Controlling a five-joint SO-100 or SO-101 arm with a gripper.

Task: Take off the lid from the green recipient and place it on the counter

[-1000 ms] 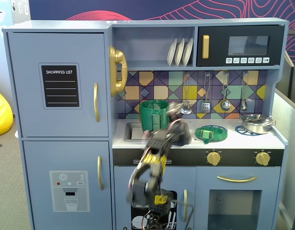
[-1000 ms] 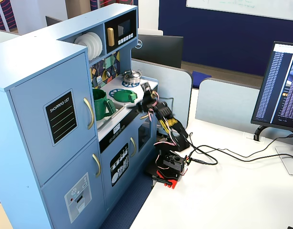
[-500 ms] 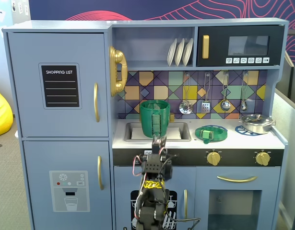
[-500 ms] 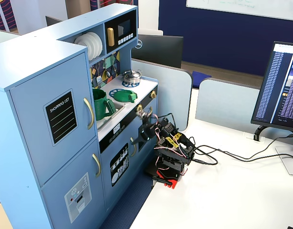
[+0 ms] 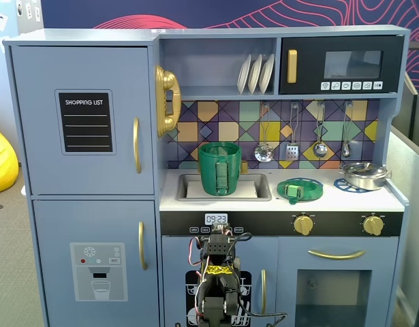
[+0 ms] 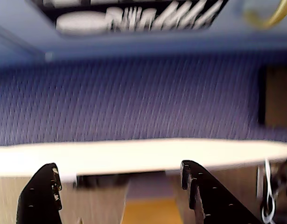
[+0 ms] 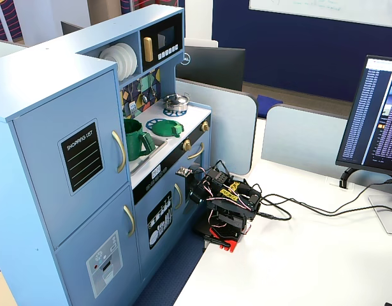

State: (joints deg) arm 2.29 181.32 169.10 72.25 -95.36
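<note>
The green recipient (image 5: 220, 168) stands open-topped in the recessed sink of the counter (image 5: 373, 199); it also shows in the other fixed view (image 7: 137, 140). The lid (image 5: 299, 189), a flat bright green disc, lies on the counter on a burner ring right of the sink, also seen in a fixed view (image 7: 165, 127). My arm (image 5: 219, 276) is folded low in front of the kitchen's lower doors, well below the counter and apart from both. In the wrist view my gripper (image 6: 119, 167) is open and empty, its black fingers (image 6: 40, 196) wide apart. That view is blurred.
A silver pot (image 5: 364, 174) sits on the far right burner. The arm's base (image 7: 224, 220) stands on a white desk with cables and a monitor (image 7: 380, 121). Plates, a toy microwave and hanging utensils are above the counter.
</note>
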